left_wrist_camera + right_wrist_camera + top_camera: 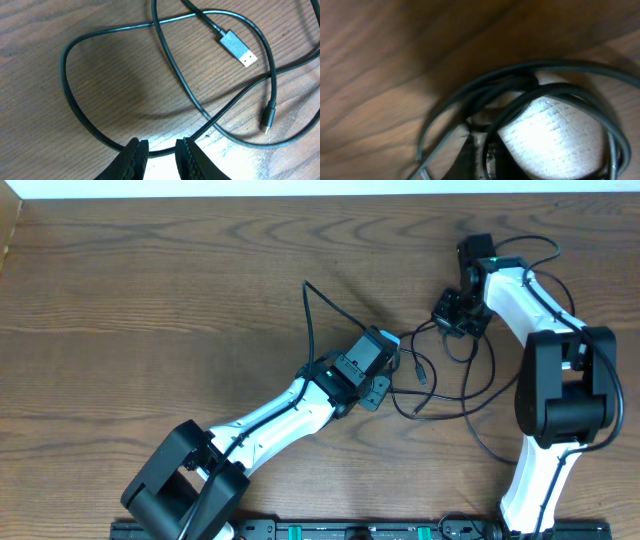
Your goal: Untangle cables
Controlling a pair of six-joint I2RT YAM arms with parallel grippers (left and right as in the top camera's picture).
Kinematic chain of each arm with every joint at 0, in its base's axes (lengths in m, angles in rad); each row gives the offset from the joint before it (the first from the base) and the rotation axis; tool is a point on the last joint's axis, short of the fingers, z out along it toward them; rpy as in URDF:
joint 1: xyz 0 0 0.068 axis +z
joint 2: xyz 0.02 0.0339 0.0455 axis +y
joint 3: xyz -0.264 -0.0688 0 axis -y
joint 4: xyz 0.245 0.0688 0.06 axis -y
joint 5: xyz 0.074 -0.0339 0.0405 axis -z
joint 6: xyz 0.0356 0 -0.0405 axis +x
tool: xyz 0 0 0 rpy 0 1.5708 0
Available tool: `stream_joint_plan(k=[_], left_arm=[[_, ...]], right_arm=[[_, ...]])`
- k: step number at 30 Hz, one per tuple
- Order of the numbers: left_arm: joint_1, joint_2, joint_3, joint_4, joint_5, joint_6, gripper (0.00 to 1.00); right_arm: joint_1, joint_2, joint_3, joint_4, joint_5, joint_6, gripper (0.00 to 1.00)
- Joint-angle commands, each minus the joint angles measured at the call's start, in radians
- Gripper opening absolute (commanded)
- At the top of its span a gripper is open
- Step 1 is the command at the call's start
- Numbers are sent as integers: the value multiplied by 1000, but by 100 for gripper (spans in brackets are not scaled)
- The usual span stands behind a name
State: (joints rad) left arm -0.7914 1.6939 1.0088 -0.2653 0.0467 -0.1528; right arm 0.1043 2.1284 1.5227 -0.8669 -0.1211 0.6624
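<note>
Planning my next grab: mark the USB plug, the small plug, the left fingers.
USB plug [235, 45]: left wrist view, grey housing.
small plug [268, 114]: left wrist view, black body.
left fingers [135, 157]: left wrist view, both fingertips.

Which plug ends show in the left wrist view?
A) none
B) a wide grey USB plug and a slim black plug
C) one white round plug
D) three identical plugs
B: the wide grey USB plug lies upper right, the slim black plug below it, both on thin black cables.

White arm links [280, 415], bulky black joints [565, 395]; ridged black fingers [134, 159].
</note>
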Motion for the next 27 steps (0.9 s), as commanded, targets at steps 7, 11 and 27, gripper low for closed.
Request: stream_joint_plan(k=[7, 11, 27], left_arm=[[1, -16, 7, -24, -6, 6, 30], [1, -14, 7, -24, -6, 6, 31], [1, -14, 3, -21, -5, 5, 33]], right_arm=[[13, -334, 2, 2, -32, -127, 1], [13, -591, 2, 85, -45, -253, 1], [-34, -1045, 2, 296, -154, -461, 1]])
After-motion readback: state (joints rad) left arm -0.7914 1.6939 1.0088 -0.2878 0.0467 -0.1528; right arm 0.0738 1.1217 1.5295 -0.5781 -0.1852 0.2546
